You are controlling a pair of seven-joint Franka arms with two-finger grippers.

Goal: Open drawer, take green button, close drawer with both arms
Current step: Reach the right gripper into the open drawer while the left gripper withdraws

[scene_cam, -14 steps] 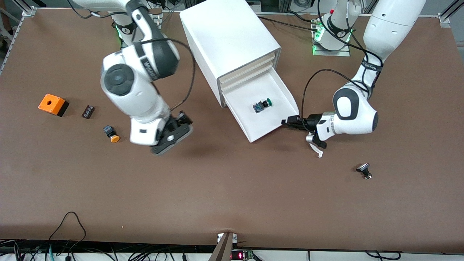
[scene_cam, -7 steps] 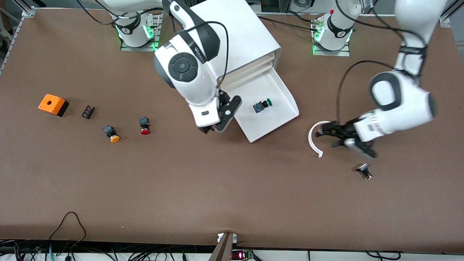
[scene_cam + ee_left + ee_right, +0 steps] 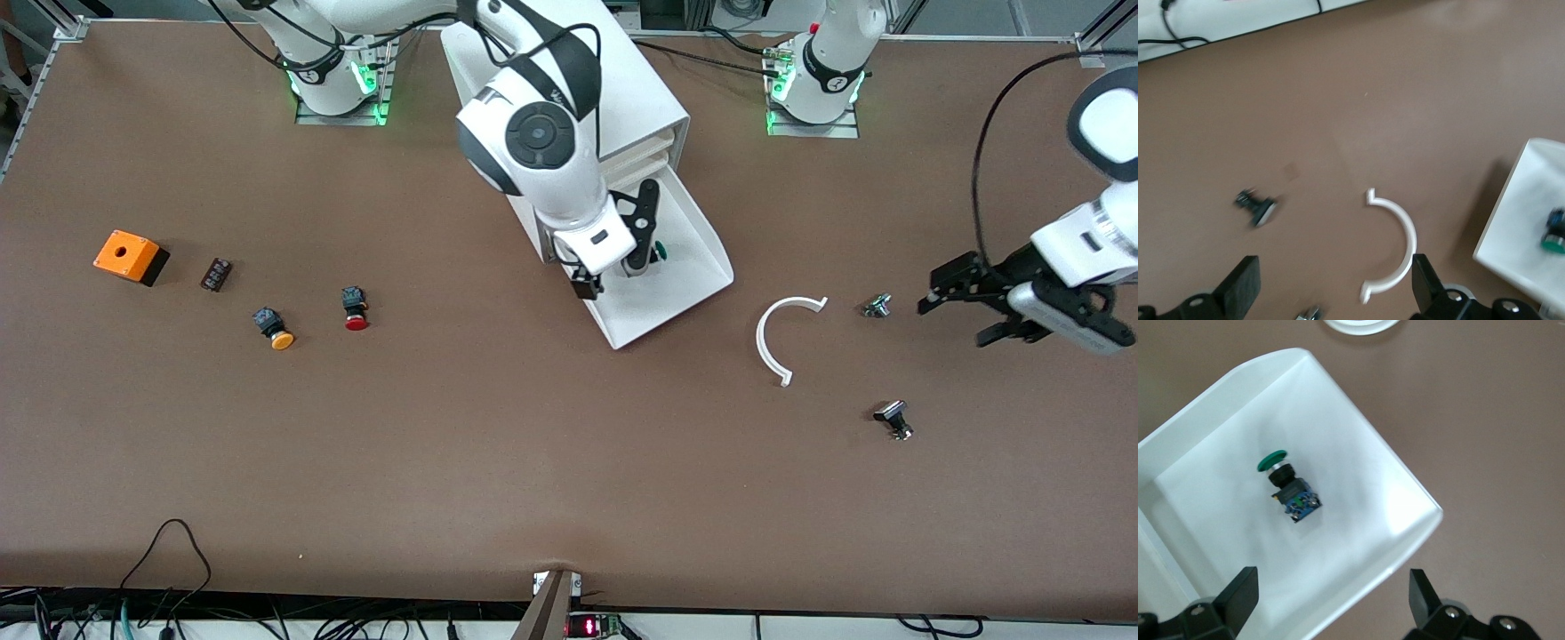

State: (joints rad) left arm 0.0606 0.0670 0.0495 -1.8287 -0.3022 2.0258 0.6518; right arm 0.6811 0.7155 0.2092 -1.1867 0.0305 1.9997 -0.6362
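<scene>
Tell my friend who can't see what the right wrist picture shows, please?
A small push button with a round green cap and dark blue-black body lies in the open shallow white plastic drawer tray, apart from its walls. The right arm's black two-finger gripper is over it, fingers open and holding nothing. Brown table surrounds the tray.

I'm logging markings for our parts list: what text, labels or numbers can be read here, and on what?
None can be read.
Right arm: lettering on the black band, too blurred and cut off.
Arm bases: a small round mark on each, too small to read.
Green button: no visible lettering.
</scene>
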